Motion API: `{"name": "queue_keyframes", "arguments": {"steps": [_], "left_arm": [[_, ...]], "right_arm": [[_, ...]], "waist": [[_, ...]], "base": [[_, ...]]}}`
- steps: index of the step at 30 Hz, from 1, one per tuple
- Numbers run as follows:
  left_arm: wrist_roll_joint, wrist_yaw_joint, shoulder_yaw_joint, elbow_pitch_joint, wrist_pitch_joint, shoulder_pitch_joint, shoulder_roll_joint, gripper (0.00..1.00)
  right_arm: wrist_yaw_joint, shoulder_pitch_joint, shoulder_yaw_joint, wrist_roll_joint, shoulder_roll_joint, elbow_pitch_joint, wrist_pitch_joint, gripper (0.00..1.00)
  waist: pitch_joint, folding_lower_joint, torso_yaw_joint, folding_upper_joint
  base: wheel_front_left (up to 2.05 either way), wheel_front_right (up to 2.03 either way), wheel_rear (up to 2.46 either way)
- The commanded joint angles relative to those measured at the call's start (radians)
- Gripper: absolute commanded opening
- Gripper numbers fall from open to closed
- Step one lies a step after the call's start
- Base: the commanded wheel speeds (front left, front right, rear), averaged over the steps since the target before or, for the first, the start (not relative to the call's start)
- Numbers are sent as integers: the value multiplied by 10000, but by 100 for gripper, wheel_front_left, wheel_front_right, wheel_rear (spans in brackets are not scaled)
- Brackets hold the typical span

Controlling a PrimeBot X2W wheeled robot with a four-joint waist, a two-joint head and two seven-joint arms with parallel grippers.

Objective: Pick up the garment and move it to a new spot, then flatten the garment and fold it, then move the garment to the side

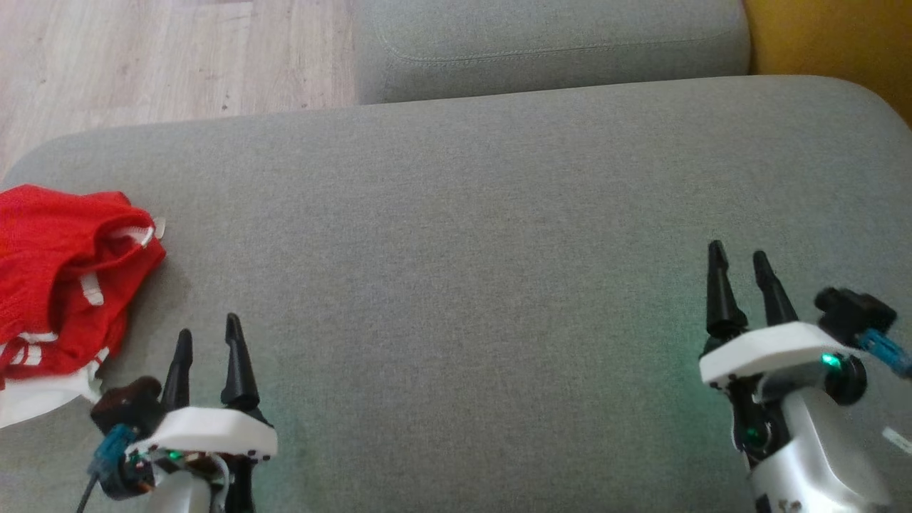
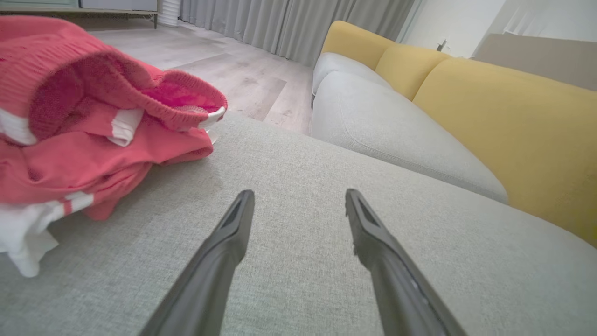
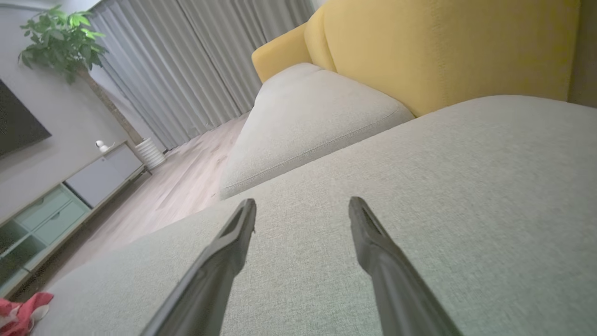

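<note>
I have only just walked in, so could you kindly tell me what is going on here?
A two-armed robot faces a grey sofa cushion. A red and white garment lies crumpled at the cushion's left edge, and nothing holds it. The left gripper is open, close beside the garment but apart from it. The right gripper, also open, is over bare cushion far to the right. The pick-up has not yet begun.

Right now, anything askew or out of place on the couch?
Only the red-and-white garment: it is crumpled in a heap near the left end of the grey cushion, not laid flat. The left hand and right hand are open and clear of it. No spill or damage visible.
</note>
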Motion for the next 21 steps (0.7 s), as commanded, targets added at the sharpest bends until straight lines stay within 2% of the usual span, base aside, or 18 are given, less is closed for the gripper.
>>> {"name": "queue_keyframes", "arguments": {"steps": [1,12,21], "left_arm": [[437,11,170,-147,-190,-641,84,100],[1512,373,315,19,-516,-643,90,100],[2535,497,157,229,-754,-413,95,100]], "right_arm": [[34,-784,301,-397,-105,-136,-205,100],[38,-880,-130,-1968,25,352,-528,100],[41,-695,199,-3374,104,714,-765,100]], "waist": [[-4,0,-1,-1],[-150,0,-26,-1],[-248,0,-53,-1]], "base": [[0,0,0],[0,0,0],[0,0,0]]}}
